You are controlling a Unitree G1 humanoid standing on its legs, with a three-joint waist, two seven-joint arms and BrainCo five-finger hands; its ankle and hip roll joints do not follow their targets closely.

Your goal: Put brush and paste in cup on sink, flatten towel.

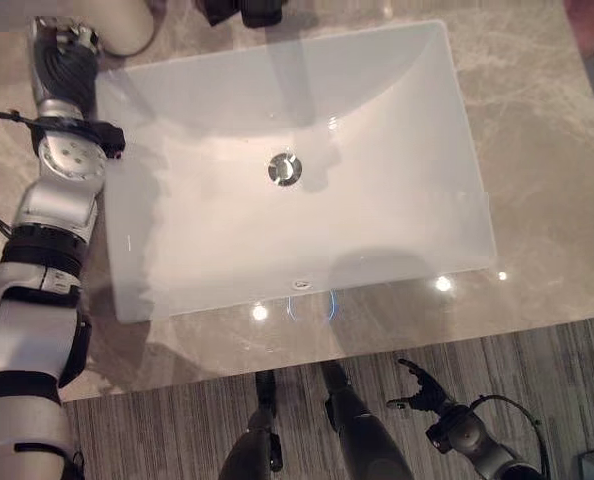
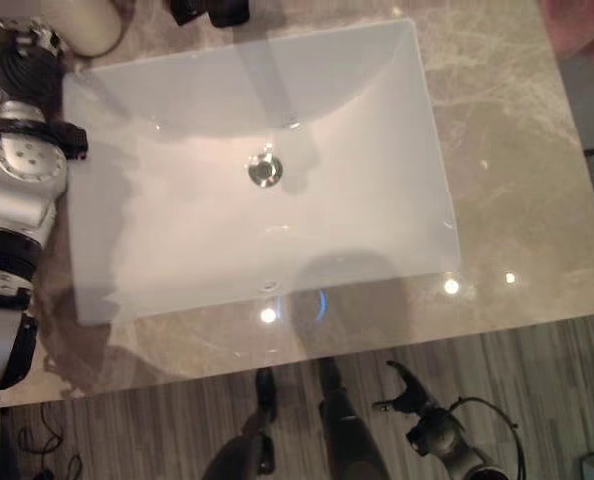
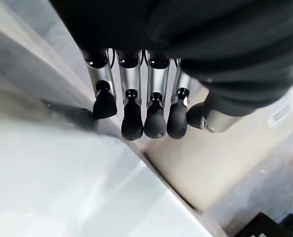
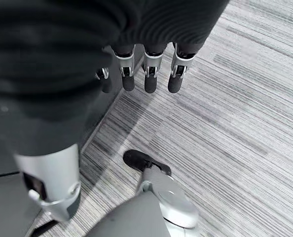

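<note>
The cup (image 1: 122, 25), a pale cream cylinder, stands at the far left corner of the table (image 1: 537, 150), just beyond the far left corner of the white sink (image 1: 397, 150). The left hand (image 1: 62, 55) is up at that corner, right beside the cup. In its wrist view the fingers (image 3: 132, 118) hang straight and side by side with the thumb close against them; they hold nothing, and the cup's pale wall (image 3: 225, 163) shows just past them, next to the sink's rim.

The sink is a shallow rectangular basin with a round metal drain (image 1: 285, 168) near its middle. A dark object (image 1: 242, 10) sits at the far edge of the table behind the sink; I cannot tell what it is.

The right hand (image 1: 422, 390) hangs low on the near right, off the table and over the striped grey floor (image 4: 245, 123), its fingers (image 4: 151, 74) loosely extended and empty.
</note>
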